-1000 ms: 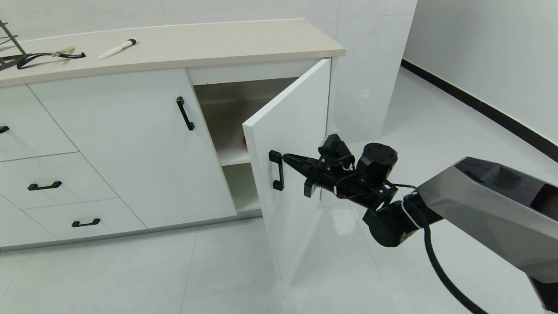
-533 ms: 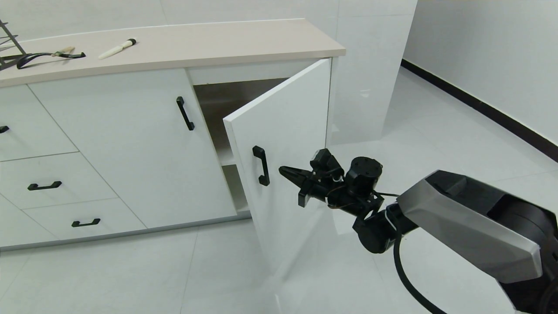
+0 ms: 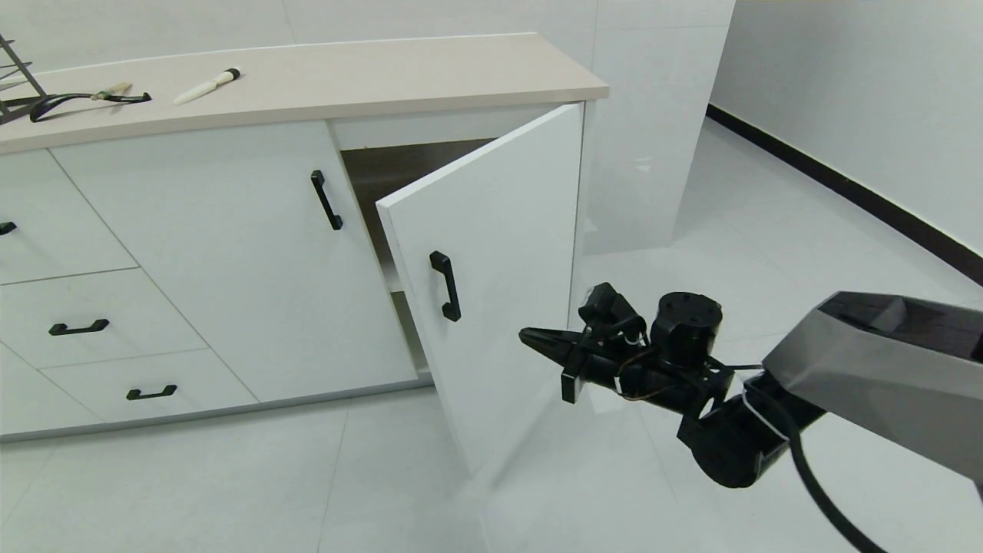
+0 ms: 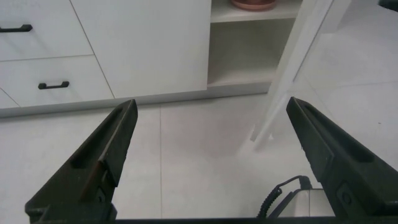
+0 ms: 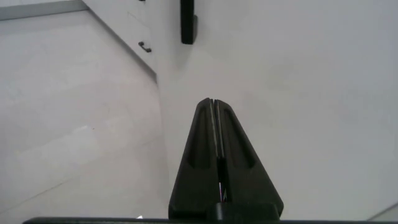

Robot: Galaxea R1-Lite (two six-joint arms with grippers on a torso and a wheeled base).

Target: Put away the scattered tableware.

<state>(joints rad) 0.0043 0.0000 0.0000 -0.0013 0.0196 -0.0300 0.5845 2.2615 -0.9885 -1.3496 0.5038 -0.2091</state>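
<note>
The right gripper is in the lower middle of the head view, with its two fingers pressed together and nothing between them. It points at the outer face of the cabinet door, which stands half open. The gripper is a little to the lower right of the black door handle and does not touch it. In the right wrist view the closed right gripper is very near the white door, but I cannot tell if it touches.

The scattered tableware is on the beige countertop, in the upper left of the frame. A white utensil with a dark end lies there, and a black utensil lies nearer the left edge, beside a wire rack.

The left gripper has its fingers spread wide and empty, above the floor before the cabinet. Behind it a reddish-brown dish stands on the inner shelf.
</note>
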